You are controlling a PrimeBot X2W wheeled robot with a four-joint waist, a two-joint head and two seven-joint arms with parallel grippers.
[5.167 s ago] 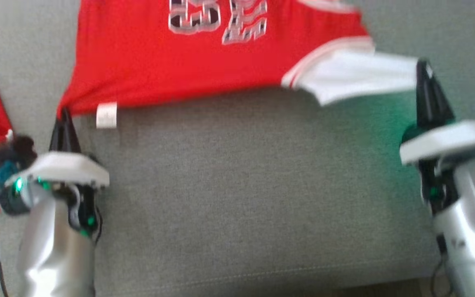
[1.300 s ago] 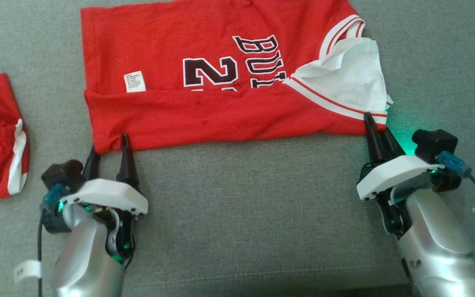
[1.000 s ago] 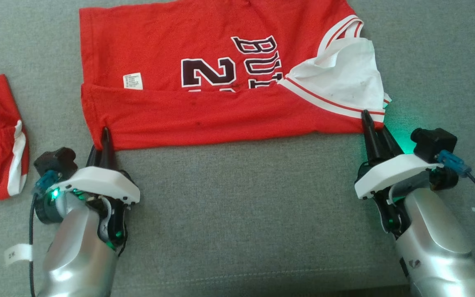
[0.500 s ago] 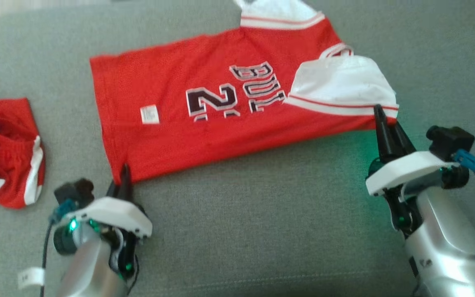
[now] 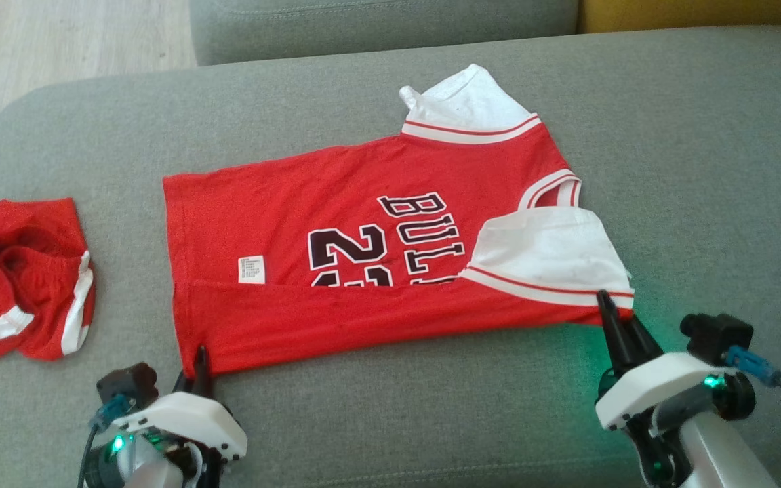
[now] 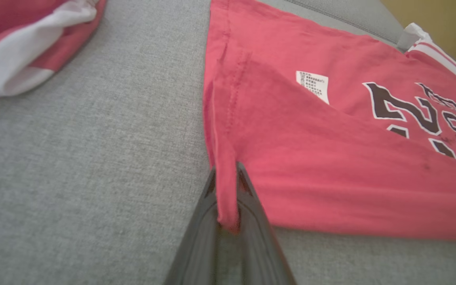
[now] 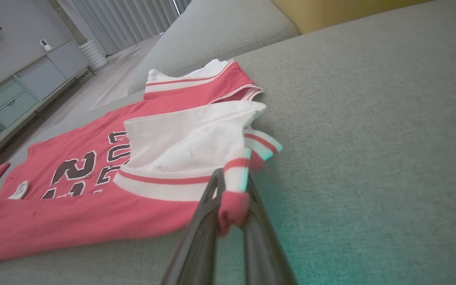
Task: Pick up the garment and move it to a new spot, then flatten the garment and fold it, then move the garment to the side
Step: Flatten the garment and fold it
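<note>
A wide grey sofa cushion (image 5: pixel 390 420) carries a red basketball jersey (image 5: pixel 336 203), spread flat across its middle, the near long edge folded up over the dark lettering (image 5: pixel 424 227) and one white sleeve (image 5: pixel 546 251) turned onto the chest. Crumpled red shorts (image 5: pixel 17 285) lie at the cushion's left edge, apart from the jersey. The left gripper (image 5: pixel 199 359) has its fingers pinched together on the jersey's near hem corner; the right gripper (image 5: pixel 607 305) is clamped on the near sleeve corner. A small white label (image 5: pixel 251 269) shows on the jersey
</note>
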